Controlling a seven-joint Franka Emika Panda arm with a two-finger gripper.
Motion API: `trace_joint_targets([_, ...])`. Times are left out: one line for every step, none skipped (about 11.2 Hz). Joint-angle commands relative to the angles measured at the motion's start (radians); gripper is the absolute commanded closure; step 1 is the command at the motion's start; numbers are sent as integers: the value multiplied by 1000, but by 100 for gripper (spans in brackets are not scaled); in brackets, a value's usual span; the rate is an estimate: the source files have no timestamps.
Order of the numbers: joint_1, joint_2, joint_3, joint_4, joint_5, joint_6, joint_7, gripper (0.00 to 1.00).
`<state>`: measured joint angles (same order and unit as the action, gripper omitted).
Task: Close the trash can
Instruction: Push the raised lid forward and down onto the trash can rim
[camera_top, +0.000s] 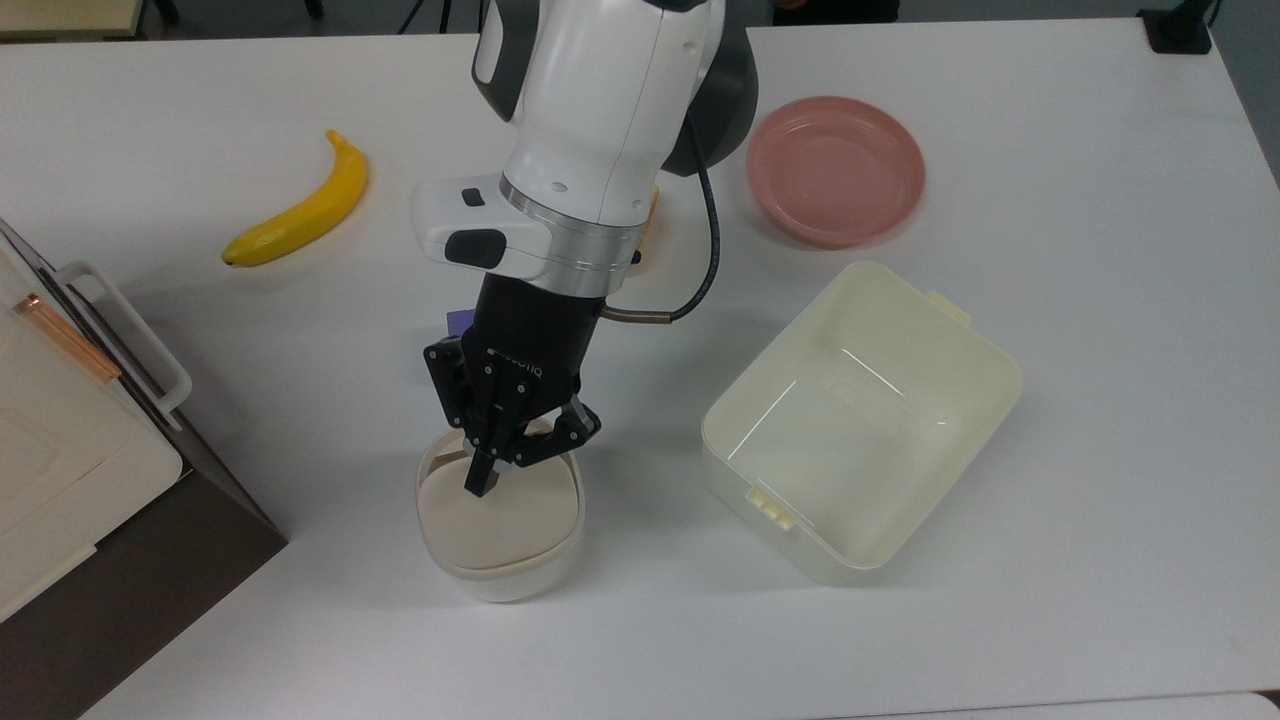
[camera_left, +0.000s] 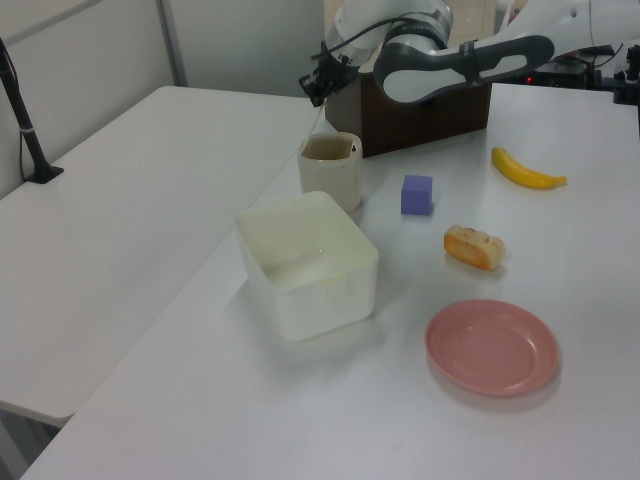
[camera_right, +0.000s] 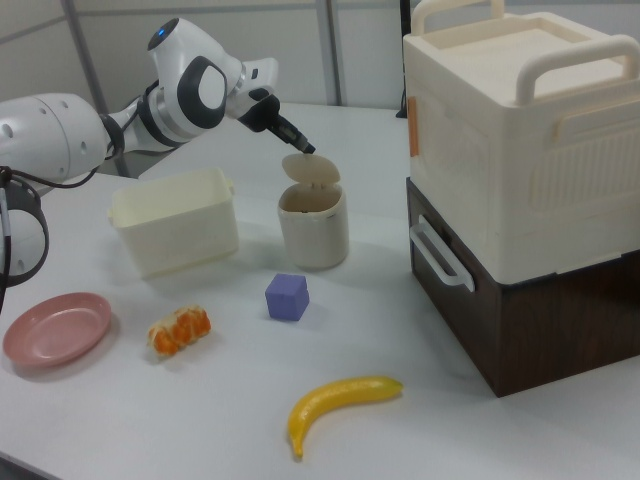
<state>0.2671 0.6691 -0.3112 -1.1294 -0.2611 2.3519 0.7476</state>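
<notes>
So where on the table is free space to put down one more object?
Bare table lies on the top view's right, past the cream tub and pink plate. More lies along its bottom edge, below the trash can. Crowded: around the trash can, under the pincer.

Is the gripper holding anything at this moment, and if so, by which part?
Nothing is held. The gripper, jaws together, has its tip at the top edge of the raised lid of the trash can, as if pushing it.
</notes>
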Motion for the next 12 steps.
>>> trace_joint_targets([12, -51, 17, -75, -6, -88, -96, 100])
trace_joint_targets([12, -55, 17, -104, -7, -92, -114, 100])
trace_joint_targets([12, -62, 17, -124, -9, -94, -134, 100])
trace_joint_targets([11, -63, 17, -141, -13, -100, -151, 100])
trace_joint_targets([11, -63, 17, -159, -13, -112, -175, 100])
trace_joint_targets([11, -63, 17, -170, -13, -131, -200, 100])
trace_joint_targets([12, -63, 17, -182, -15, -135, -214, 100])
trace_joint_targets([12, -63, 17, -197, -17, -138, -214, 100])
trace_joint_targets([14, -63, 18, -213, -17, -138, -214, 100])
trace_joint_targets([23, -60, 18, -234, -20, -140, -212, 100])
trace_joint_targets([27, -57, 18, -254, -23, -144, -211, 100])
trace_joint_targets([27, -55, 27, -271, -27, -151, -208, 100])
